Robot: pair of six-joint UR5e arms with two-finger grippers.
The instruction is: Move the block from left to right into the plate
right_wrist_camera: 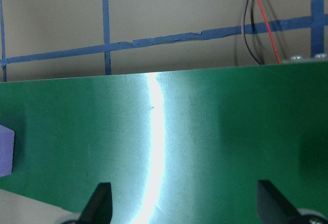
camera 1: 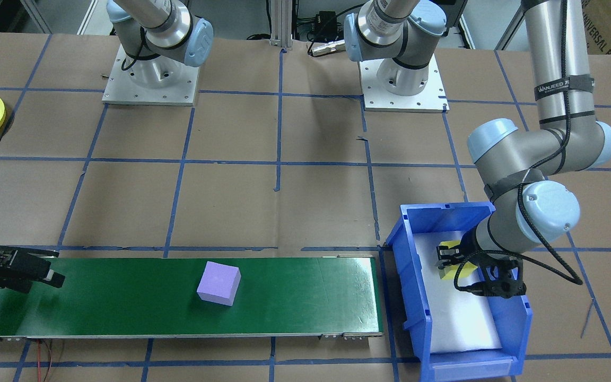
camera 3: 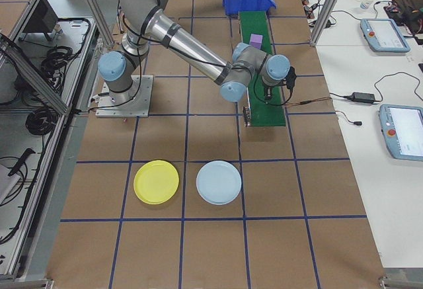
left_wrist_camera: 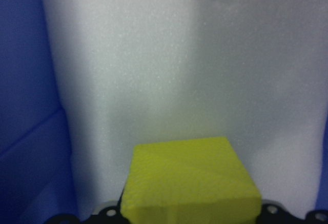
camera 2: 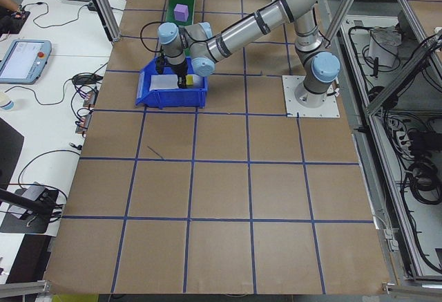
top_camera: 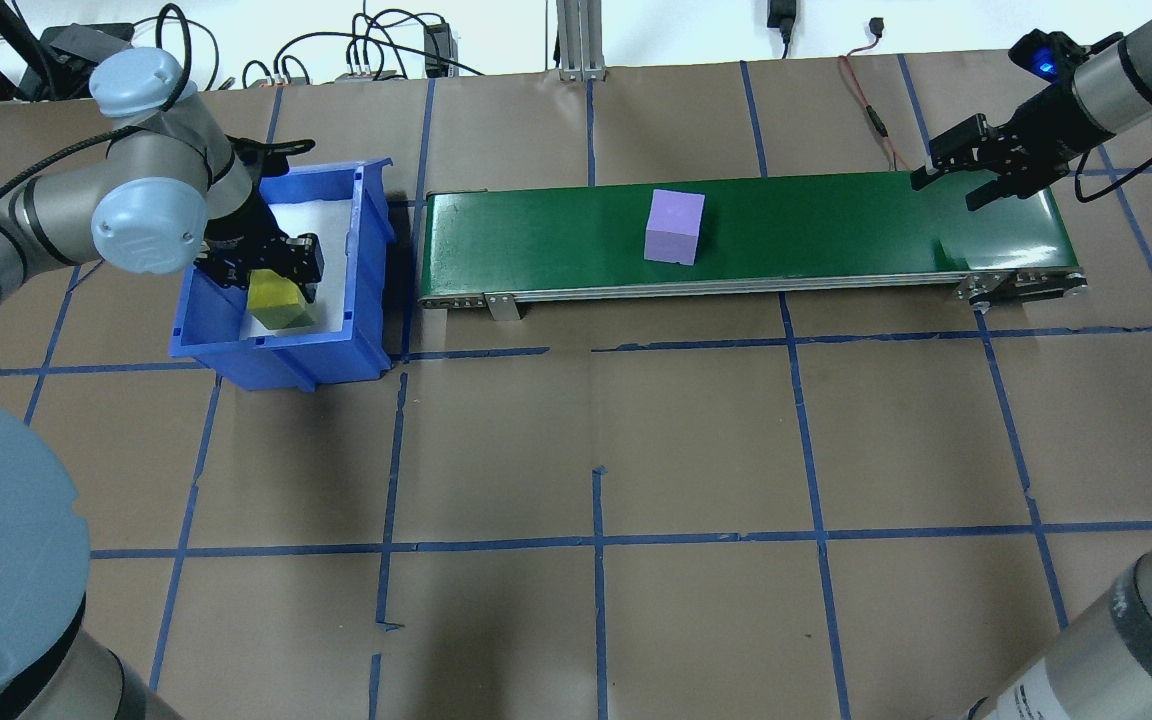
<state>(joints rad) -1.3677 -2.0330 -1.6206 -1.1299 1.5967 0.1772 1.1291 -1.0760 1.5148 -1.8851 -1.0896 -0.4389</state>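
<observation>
Purple block [top_camera: 674, 227] sits mid-belt on the green conveyor [top_camera: 556, 240], untouched and free of any grip. Lies well apart from the right gripper [top_camera: 976, 168], which hangs at the belt's 3 o'clock end in the overhead view, fingers [right_wrist_camera: 97, 203] spread wide and empty; just creeps in at 9 o'clock in the right wrist view. Has not yet reached those fingers, so judged early to midway: pickup and carry to the plate [camera 3: 156, 182] remain. Plate empty, off the belt's end at 7 o'clock in the exterior right view, beside a pale blue plate [camera 3: 219, 182]. Yellow block [top_camera: 279, 305] inside the blue bin [top_camera: 346, 340], left gripper [top_camera: 281, 275] seemingly clamped on it, not yet lifted clear.
</observation>
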